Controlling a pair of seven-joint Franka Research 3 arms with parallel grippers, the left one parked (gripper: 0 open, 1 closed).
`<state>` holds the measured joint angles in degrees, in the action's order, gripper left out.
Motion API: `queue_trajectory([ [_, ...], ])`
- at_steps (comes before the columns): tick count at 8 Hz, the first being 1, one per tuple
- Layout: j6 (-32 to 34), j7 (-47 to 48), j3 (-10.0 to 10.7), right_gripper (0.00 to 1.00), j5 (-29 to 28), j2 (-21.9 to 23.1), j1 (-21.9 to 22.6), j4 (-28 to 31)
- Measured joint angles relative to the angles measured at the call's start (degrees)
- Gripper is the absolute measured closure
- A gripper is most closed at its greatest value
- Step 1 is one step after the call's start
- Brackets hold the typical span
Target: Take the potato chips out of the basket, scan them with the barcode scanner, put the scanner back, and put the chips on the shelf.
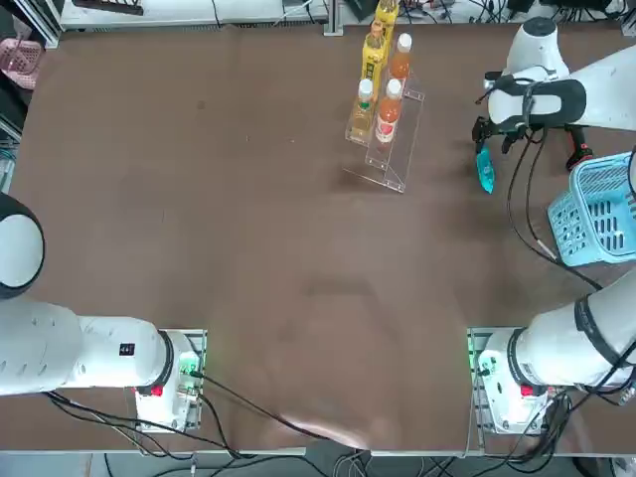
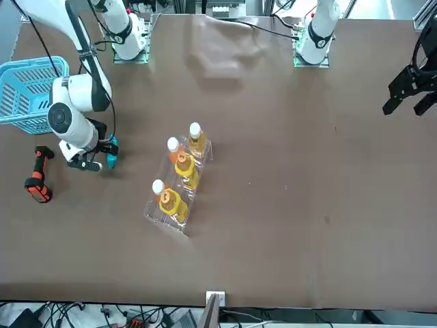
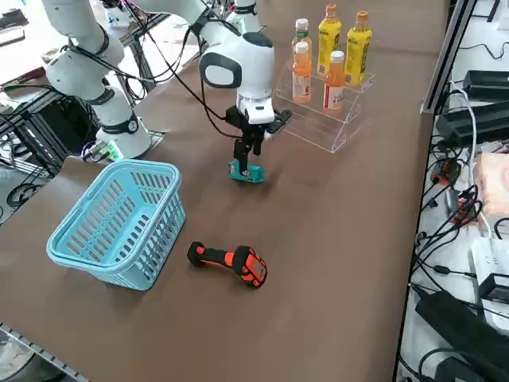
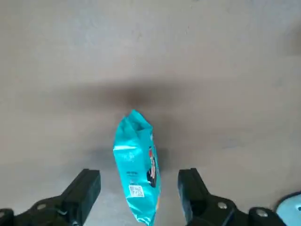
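The teal potato chips [image 4: 136, 165] packet lies on the brown table, outside the basket and between it and the shelf. My right gripper [image 4: 138, 190] hangs just above it, open, one finger on each side with gaps to the packet. The same packet [image 3: 246, 173] shows under the gripper [image 3: 248, 151] in the right side view, and in the top view the chips [image 1: 485, 171] sit below the gripper [image 1: 500, 137]. The light blue basket [image 3: 119, 219] stands near the table edge. The black and orange barcode scanner [image 3: 228, 263] lies on the table beside it. The clear shelf [image 3: 322, 123] holds orange and yellow bottles.
Drink bottles [image 1: 376, 60] stand on the shelf [image 1: 396, 149]. The basket [image 1: 599, 214] is at the table's right edge, with the arm's cables [image 1: 522, 214] trailing next to it. Cables and boxes [image 3: 477, 119] line the bench beyond the table.
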<state>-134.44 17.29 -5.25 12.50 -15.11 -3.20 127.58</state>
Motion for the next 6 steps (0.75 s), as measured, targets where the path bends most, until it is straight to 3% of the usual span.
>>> queue_trajectory([
  [6,-1.9,0.0,0.0,0.00,0.0,-2.9,0.5,1.4],
])
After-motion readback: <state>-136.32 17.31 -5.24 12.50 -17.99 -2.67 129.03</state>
